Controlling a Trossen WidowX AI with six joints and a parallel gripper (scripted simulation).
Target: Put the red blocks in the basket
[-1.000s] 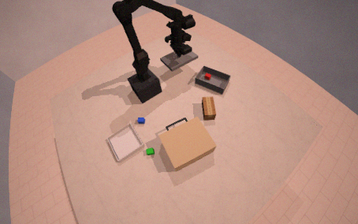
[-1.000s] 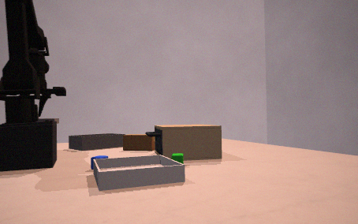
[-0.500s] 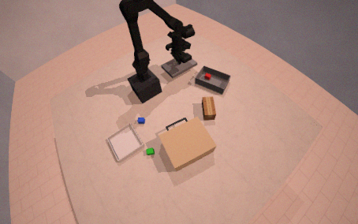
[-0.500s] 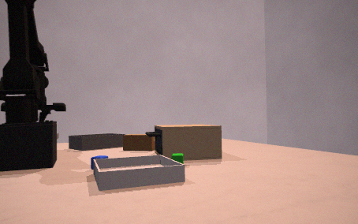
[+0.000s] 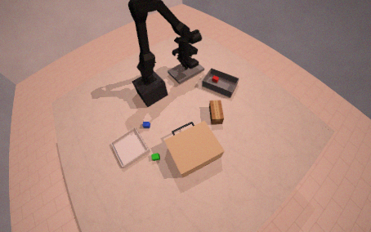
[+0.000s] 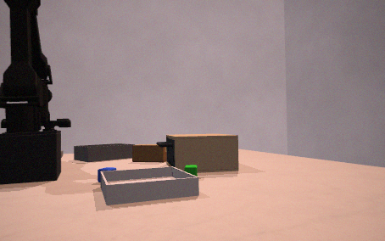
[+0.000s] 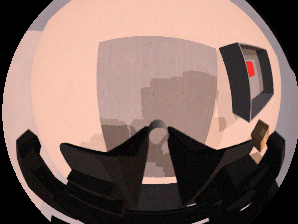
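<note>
Your gripper [image 5: 189, 64] [image 7: 158, 130] is closed on the knob [image 7: 159, 134] of the gray lid [image 5: 176, 74] [image 7: 155, 62], fwiw. Your red block [image 5: 215, 78] [image 7: 250, 69] is sitting inside the open dark box [image 5: 219, 88] [image 6: 103, 153] [image 7: 235, 82], right beside that lid, and your pale basket [image 5: 130, 148] [image 6: 150, 191] stands upright, well apart from both.

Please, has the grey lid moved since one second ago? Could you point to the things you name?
Yes, the grey lid [image 5: 176, 75] [image 7: 160, 65] moved down, nearer the table beside the dark box [image 5: 234, 87] [image 6: 95, 154] [image 7: 236, 85].
</note>
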